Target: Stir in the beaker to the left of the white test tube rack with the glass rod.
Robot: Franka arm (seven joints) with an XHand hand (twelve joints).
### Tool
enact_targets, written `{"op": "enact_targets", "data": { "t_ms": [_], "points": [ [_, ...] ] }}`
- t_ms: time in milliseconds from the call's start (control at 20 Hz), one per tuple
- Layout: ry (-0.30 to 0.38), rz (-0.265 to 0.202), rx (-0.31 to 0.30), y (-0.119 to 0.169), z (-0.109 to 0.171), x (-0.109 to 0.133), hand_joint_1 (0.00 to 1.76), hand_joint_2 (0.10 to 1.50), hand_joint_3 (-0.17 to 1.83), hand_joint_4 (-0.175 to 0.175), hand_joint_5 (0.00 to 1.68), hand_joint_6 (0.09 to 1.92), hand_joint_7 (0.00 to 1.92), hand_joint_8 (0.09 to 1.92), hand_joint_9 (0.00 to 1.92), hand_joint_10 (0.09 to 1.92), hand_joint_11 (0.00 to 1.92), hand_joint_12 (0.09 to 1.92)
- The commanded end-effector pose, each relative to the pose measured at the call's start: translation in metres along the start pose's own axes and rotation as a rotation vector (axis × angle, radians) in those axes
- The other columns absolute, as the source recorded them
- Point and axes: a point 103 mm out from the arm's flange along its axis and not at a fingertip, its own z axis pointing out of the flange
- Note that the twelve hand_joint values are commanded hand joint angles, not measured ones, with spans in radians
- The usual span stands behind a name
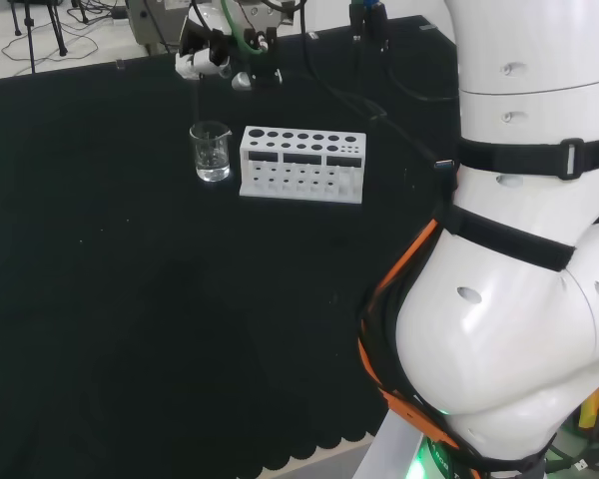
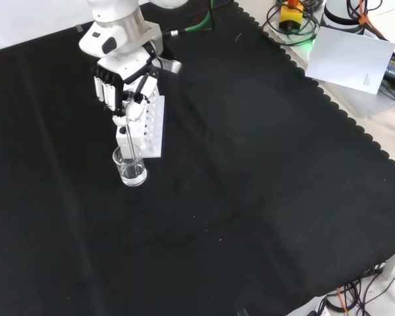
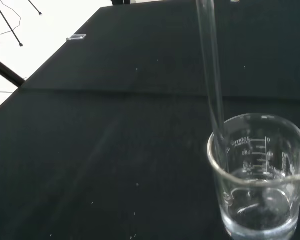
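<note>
Glass rod (image 3: 212, 85) is hanging close to upright from the hand (image 2: 122, 85), its upper end pinched between curled fingers (image 2: 107, 87) and thumb in the front view, its lower end dipping inside the beaker (image 2: 130, 166) close to the wall nearest the wrist camera. From the wrist view the rod is passing down behind the rim and ending in the shallow clear liquid at the bottom; whether the tip is touching the glass floor cannot be told.

Judging by its look, the rod is going to handle as a light, stiff, smooth and brittle piece: it is likely to slip through the fingers if tilted, and to chip or snap if knocked against the beaker wall. Holding it high, near the top end, as the hand is doing, is leaving a long free length for circling, though it is also giving the tip more swing. The beaker, thin clear glass and lightly loaded, is probably easy to tip or slide on the cloth (image 2: 250, 197), so small circles kept off the wall seem wise.

The hand is hovering above the beaker with its back toward the front camera and fingers pointing down. In the head view the beaker is standing just left of the white test tube rack (image 1: 301, 165), apart from it.
</note>
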Motion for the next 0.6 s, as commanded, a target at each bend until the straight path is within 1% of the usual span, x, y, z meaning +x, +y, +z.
{"op": "enact_targets", "data": {
  "t_ms": [50,400,500,600],
  "points": [
    [-0.003,0.027,-0.003,0.012,-0.004,-0.024,1.3,1.07,-0.05,-0.175,1.24,0.24,1.12,1.1,1.75,0.75,1.22,0.79],
    [-0.012,0.093,-0.01,-0.009,-0.018,-0.056,1.3,1.07,-0.04,-0.175,1.24,0.24,1.12,1.09,1.75,0.75,1.22,0.79],
    [-0.016,0.106,-0.008,-0.017,-0.02,-0.059,1.3,1.07,-0.04,-0.175,1.24,0.24,1.12,1.09,1.75,0.75,1.22,0.79],
    [-0.02,0.109,-0.006,-0.023,-0.021,-0.058,1.3,1.07,-0.04,-0.175,1.24,0.24,1.12,1.09,1.75,0.75,1.22,0.79]
  ]
}}
